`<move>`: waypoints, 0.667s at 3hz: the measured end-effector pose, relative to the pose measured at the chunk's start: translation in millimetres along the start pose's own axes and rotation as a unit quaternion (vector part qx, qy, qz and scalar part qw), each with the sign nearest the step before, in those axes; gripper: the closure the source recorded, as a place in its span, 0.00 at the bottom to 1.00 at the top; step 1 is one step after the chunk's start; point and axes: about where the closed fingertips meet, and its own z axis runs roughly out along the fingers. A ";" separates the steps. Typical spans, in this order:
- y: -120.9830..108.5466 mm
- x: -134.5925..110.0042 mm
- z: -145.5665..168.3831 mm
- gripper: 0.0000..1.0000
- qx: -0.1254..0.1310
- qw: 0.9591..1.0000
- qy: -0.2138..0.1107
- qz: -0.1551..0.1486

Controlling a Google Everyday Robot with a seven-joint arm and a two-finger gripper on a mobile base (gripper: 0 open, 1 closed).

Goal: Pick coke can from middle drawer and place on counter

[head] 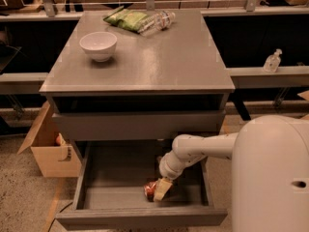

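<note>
Reaching into the open middle drawer (140, 217), close to its front edge and right of centre: gripper (161, 190), hard against the coke can (150, 191) lying there. Impossible to tell whether clamped on the can or merely touching. Best to confirm a firm hold on the dented body, lift straight up over the front wall, then set down near the counter (159, 66) front edge. Right part of can hidden behind gripper.

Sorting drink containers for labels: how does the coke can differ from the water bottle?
The coke can is red and sits in the open middle drawer, right at the tool. The water bottle is clear and lies on the counter near its far edge. The can looks shorter than the bottle. Both are drink containers.
</note>
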 end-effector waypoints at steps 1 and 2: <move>0.1 12.9 6.0 0.00 -0.002 1.000 -0.003 0.010; 2.3 21.5 11.3 0.23 -0.006 1.000 -0.007 0.013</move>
